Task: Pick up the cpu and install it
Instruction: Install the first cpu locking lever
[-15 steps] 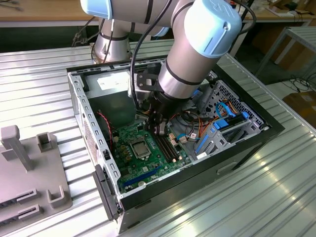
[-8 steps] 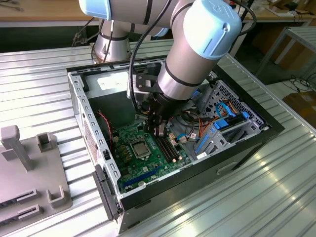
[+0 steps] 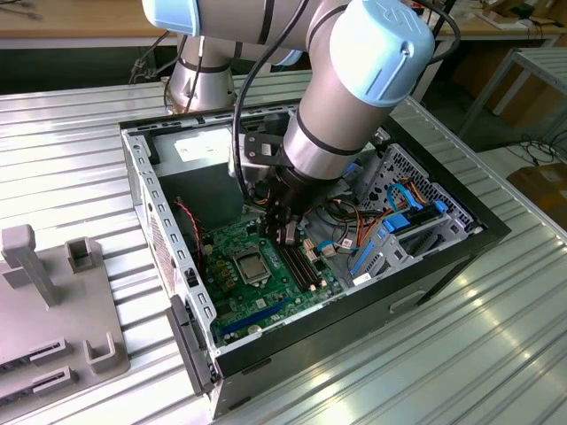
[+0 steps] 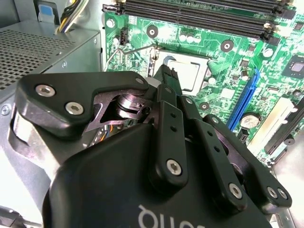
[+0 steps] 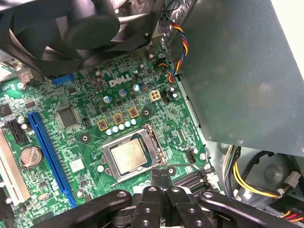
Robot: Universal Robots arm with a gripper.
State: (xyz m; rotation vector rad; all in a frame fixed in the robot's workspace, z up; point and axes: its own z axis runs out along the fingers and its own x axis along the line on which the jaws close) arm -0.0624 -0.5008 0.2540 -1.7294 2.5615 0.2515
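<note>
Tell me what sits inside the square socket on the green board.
The cpu lies flat in the socket on the green board, silver top showing, with the gripper close beside it. Its underside and the contacts below are covered.

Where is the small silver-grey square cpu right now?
The small silver-grey square cpu sits in its socket on the green motherboard, beside the long black memory slots, just beyond the gripper.
</note>
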